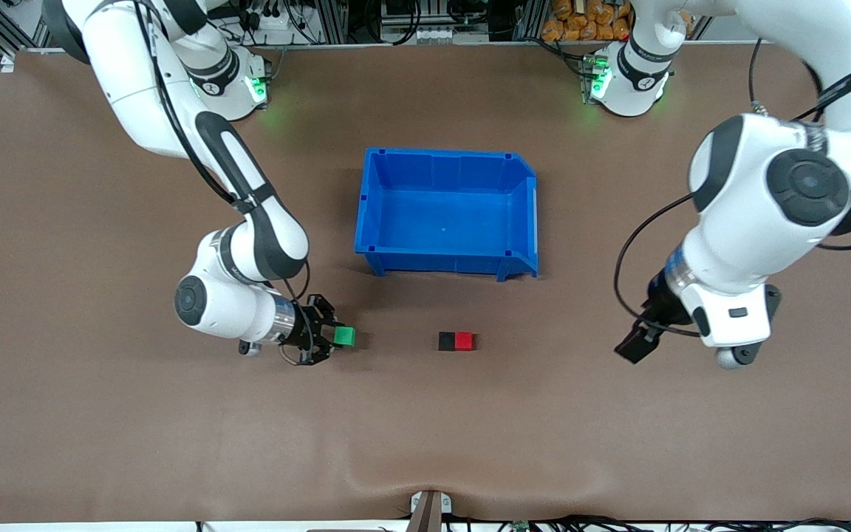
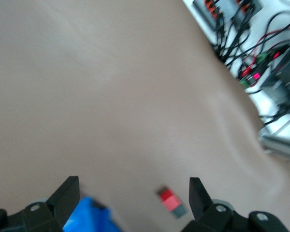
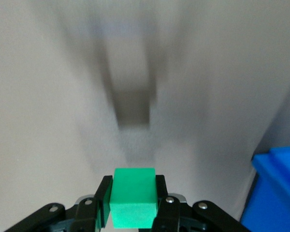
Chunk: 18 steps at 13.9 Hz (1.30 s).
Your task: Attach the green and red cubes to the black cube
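The black cube (image 1: 446, 340) sits on the brown table with the red cube (image 1: 465, 340) touching its side toward the left arm's end. My right gripper (image 1: 333, 336) is shut on the green cube (image 1: 345, 337), low over the table, apart from the black cube and toward the right arm's end of it. In the right wrist view the green cube (image 3: 133, 203) fills the shut jaws of my right gripper (image 3: 133, 186). My left gripper (image 1: 636, 343) is open and empty, over the table toward the left arm's end. The left wrist view shows the left gripper (image 2: 133, 193) and the blurred red cube (image 2: 168, 199).
A blue bin (image 1: 440, 155) stands empty at mid-table, farther from the front camera than the cubes. It also shows in the left wrist view (image 2: 87, 215) and the right wrist view (image 3: 275, 193). Cables lie along the table's edge nearest the front camera (image 2: 251, 63).
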Each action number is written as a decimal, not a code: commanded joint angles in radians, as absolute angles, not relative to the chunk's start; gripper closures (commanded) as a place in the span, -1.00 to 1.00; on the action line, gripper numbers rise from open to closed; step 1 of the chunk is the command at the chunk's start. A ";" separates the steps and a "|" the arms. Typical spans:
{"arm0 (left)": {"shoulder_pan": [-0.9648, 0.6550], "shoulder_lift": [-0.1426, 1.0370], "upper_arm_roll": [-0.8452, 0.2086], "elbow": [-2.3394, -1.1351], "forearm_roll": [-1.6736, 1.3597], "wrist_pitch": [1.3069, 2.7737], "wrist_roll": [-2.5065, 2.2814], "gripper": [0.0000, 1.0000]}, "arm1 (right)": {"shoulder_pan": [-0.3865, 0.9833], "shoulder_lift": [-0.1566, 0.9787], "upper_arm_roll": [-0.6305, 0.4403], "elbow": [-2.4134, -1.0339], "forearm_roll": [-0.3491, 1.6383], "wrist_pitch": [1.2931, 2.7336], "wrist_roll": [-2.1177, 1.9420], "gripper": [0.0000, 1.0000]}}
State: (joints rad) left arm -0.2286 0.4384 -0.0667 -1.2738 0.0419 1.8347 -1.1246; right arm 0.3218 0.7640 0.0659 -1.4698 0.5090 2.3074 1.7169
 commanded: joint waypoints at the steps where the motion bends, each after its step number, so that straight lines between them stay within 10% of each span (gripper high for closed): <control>1: -0.175 0.342 -0.078 -1.321 -0.009 1.716 -0.953 -1.00 | 0.345 0.845 0.061 -1.335 0.523 2.313 1.787 1.00; 18: -0.017 -0.023 -0.075 -1.588 -0.025 1.479 -0.106 -1.00 | 0.517 1.040 0.052 -1.158 0.517 2.457 1.920 1.00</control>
State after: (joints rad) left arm -0.0368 0.0074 -0.0668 -1.5576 -0.0230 1.4850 -0.1648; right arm 0.4929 1.0163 0.0649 -1.1973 0.5090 2.4554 1.8776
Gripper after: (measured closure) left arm 0.000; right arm 0.599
